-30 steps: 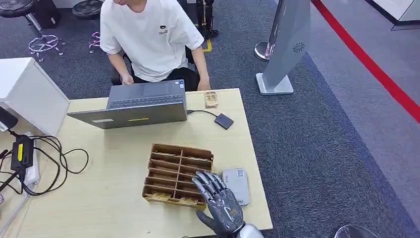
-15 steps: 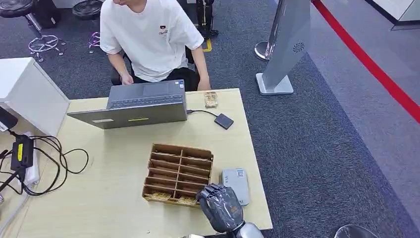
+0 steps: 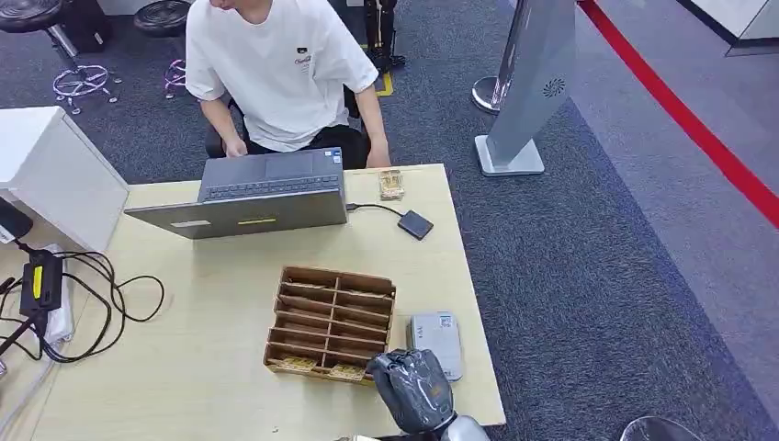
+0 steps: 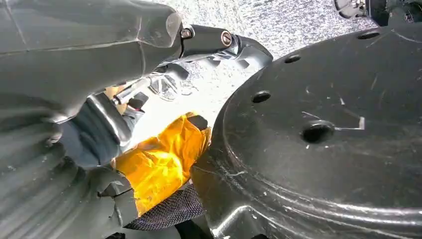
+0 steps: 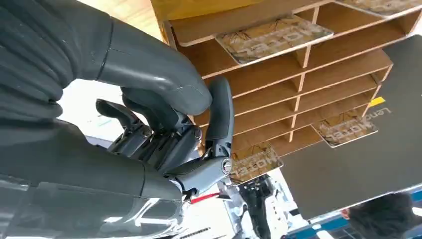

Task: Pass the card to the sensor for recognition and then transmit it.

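Cards, patterned beige plastic [image 3: 348, 371], lie in the near row of the brown wooden slotted tray [image 3: 331, 322], lower centre of the head view. Right hand [image 3: 411, 389] hovers at the tray's near right corner, fingers curled in, no card visibly held. Pick-up step; next, draw the right hand back from the tray to the right. Left hand [image 4: 99, 124]: state unclear.

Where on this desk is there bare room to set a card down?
Bare wood lies between the laptop and the wooden card rack, and left of the rack toward the cables. It is crowded at the near right, where the right hand sits between rack and grey sensor.
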